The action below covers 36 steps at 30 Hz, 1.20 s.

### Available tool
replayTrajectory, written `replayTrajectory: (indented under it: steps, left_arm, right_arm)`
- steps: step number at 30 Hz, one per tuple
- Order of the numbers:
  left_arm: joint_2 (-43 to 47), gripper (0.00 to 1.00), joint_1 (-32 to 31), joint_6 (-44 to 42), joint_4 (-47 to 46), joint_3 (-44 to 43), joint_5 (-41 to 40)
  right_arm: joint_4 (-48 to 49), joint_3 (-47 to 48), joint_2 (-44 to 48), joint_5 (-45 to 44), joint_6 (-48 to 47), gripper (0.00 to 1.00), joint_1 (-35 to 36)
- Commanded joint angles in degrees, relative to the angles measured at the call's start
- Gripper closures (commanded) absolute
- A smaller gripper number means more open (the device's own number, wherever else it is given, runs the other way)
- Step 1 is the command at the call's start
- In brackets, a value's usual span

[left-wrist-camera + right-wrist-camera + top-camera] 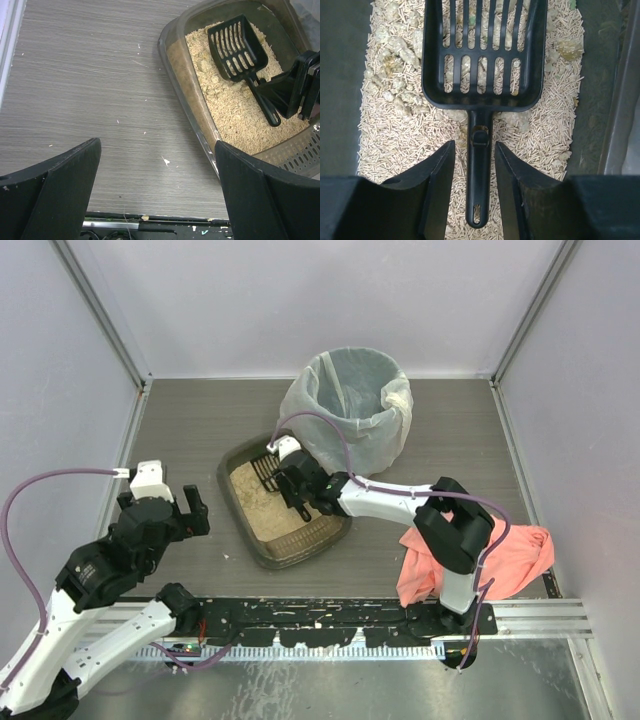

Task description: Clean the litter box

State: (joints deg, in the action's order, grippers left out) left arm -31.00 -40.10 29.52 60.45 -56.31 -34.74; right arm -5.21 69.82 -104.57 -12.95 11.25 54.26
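The litter box (238,515) is a shallow dark translucent tray holding tan pellets and pale clumps, lying mid-table; it also shows in the left wrist view (186,85) and the right wrist view (620,125). A black slotted scoop (266,471) lies on the pellets, its handle pointing toward the right arm (235,47) (482,50). My right gripper (296,490) (474,145) is lowered over the handle. Its jaws straddle the handle with a small gap on each side. My left gripper (193,508) (157,150) is open and empty, left of the box above bare table.
A tall round bin lined with a white bag (350,405) stands just behind the box. A pink cloth (505,550) lies at the right by the right arm's base. White walls enclose the table; a black rail (330,615) runs along the near edge.
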Motion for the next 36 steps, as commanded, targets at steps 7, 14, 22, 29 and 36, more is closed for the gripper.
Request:
replayTrajectory:
  steps: [7, 14, 22, 29, 36]
  left_arm:
    - [-0.41, 0.02, 0.11, -0.07, -1.38, 0.15, -1.28]
    - [0.11, 0.02, 0.12, 0.04, -1.4, 0.31, -1.38]
    - [-0.22, 0.02, 0.19, 0.04, -1.61, 0.42, -1.34]
    - [0.05, 0.02, 0.13, -0.07, -1.58, 0.5, -1.46]
    - [0.84, 0.02, 0.17, -0.15, -1.85, 0.67, -1.62]
  right_arm:
    - [2.05, 3.48, -1.55, 4.32, -0.66, 0.6, -1.03]
    - [2.26, 3.72, -1.96, 4.37, -0.86, 0.76, -1.04]
    - [0.02, 7.11, -1.2, 4.25, -2.8, 0.85, -1.04]
    - [-10.15, 16.09, -2.83, 5.06, -5.46, 0.88, -1.04]
    - [-23.72, 22.96, -2.25, 4.6, -6.12, 0.88, -1.01]
